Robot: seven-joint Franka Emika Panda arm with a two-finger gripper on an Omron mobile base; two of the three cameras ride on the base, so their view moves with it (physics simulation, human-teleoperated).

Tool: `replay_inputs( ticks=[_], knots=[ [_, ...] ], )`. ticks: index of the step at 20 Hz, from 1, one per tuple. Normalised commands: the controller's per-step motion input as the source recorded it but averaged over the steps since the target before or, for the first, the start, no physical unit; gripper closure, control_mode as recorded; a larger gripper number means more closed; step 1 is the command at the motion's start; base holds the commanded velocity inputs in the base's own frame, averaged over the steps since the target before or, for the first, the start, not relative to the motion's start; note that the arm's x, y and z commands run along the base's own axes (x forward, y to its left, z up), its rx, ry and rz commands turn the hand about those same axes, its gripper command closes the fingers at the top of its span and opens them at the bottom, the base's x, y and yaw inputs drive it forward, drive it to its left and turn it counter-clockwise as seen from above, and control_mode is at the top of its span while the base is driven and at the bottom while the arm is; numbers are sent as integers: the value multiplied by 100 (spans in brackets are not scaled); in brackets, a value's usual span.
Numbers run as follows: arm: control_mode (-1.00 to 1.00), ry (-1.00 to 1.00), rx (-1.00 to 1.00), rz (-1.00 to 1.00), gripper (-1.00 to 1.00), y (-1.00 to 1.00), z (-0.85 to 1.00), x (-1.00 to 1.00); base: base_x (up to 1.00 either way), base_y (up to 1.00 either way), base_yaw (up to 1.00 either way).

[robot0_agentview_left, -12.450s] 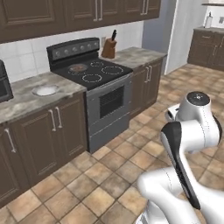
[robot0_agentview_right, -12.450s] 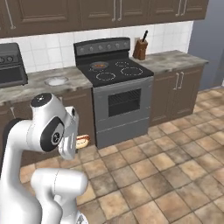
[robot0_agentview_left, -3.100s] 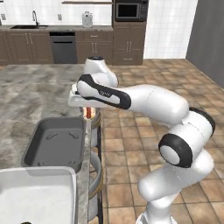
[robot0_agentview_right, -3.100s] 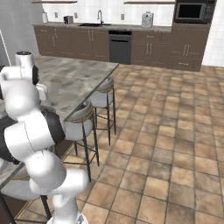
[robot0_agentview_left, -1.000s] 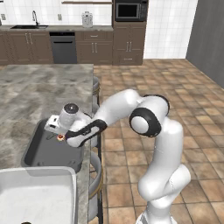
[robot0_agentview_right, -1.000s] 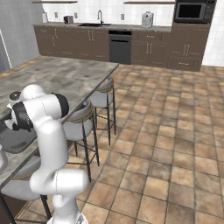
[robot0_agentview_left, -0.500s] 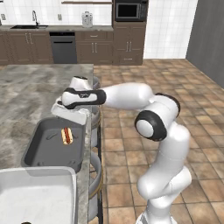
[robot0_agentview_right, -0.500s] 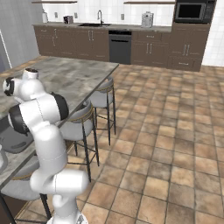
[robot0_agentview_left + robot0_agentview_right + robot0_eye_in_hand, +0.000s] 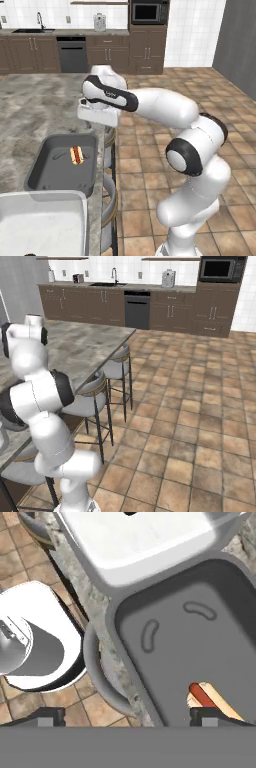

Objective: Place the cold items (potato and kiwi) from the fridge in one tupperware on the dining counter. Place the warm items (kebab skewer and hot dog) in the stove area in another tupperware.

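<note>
Jaws spread wide and holding nothing: in the left base view the gripper [image 9: 98, 120] hangs just above the far rim of the dark grey tupperware [image 9: 40, 167], a shallow, smooth, round-cornered tray on the speckled stone dining counter [image 9: 35, 110]. The hot dog [image 9: 76, 155], a red sausage in a pale bun, lies inside that tray toward its far right. A white tupperware [image 9: 40, 220] of the same shape sits just nearer the camera than the grey one. The white arm arcs up from its base and reaches left over the counter, hand pointing down. In the right base view the arm reaches up and forward over the counter at the left, with round-seated metal stools [image 9: 90, 398] alongside. In the hand view the hot dog lies in the grey tray beside one dark fingertip [image 9: 215, 716].
</note>
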Motion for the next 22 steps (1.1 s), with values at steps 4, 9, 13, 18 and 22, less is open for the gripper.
replay_inputs(
  ticks=[4,9,13,18,22],
  knots=[
    [-100,-55,11,-8,-100,-100,-32,-61,0,0,0],
    [-100,-61,19,-1,-100,-100,-52,-80,0,0,0],
    [-100,-49,15,-10,-100,-100,-42,-87,0,0,0],
    [-100,-27,6,-26,-100,-98,-11,-85,0,0,0],
    [-100,-1,0,-42,-100,-94,-19,-27,0,0,0]
  ],
)
